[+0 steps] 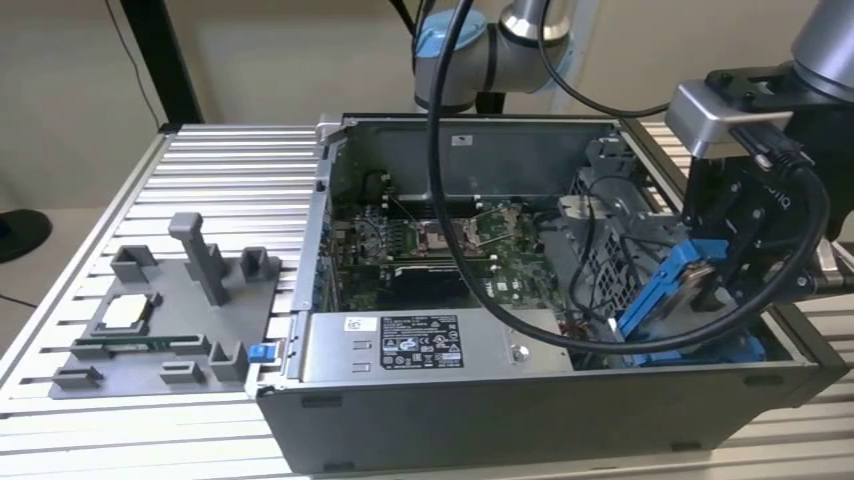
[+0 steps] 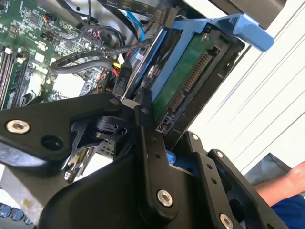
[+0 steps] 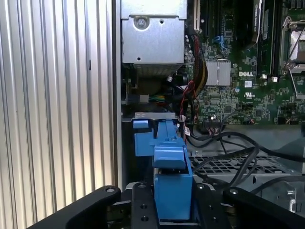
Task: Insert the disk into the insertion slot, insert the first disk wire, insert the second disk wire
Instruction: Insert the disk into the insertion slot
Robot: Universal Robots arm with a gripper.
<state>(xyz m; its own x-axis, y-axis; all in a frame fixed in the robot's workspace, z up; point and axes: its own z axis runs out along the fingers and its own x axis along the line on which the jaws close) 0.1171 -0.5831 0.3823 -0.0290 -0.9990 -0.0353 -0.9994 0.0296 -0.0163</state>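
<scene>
Gripper (image 3: 170, 205) closed tight on the disk (image 3: 172, 183), one finger pressed against each side of its blue carrier frame. In the exterior view the disk hangs tilted. Its lower end reaches down inside the computer case (image 1: 534, 420), just by the insertion slot (image 1: 721, 352) and near the power-supply box (image 1: 427, 345). Whether disk and slot touch I cannot tell.
</scene>
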